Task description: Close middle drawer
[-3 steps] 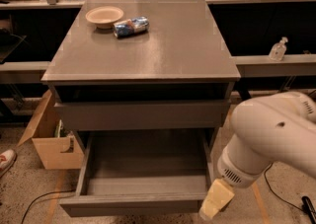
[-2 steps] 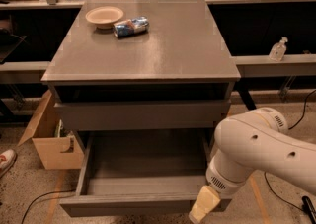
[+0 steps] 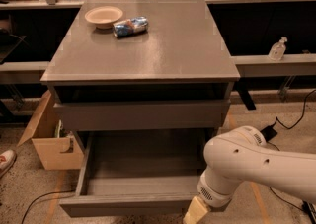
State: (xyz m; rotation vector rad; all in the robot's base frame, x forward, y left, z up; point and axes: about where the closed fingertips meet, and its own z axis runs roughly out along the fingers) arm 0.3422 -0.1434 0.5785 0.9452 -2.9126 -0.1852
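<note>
- Drawer (image 3: 143, 178): pulled well out of the cabinet (image 3: 148, 50), below the upper front (image 3: 143, 114). Its inside is bare as far as we see, and its front panel runs along the bottom of the view.
- Gripper (image 3: 196, 213): low at bottom right, just beside or touching the R end of the drawer front; contact not confirmed. Only a cream tip shows under the white arm (image 3: 256, 164).
- Grip state: we can't tell whether it's spread or closed, and we see nothing held in it.
- Handling, our guess: a stiff, rigid box on slides. With nothing inside it's prob. light and should roll w/ a steady push. The matte face shouldn't be slippery, and it's not fragile.
- Where to take it: there's no handle, so no pinch needed. We'd press flat on the front face.
- Contact at the R end may rack the drawer, so we'd shift nearer the centre and push straight back toward the cabinet.
- Bowl (image 3: 103, 17) and can (image 3: 130, 26) sit on the cabinet top, well apart from the work; a hard slam could jolt them.
</note>
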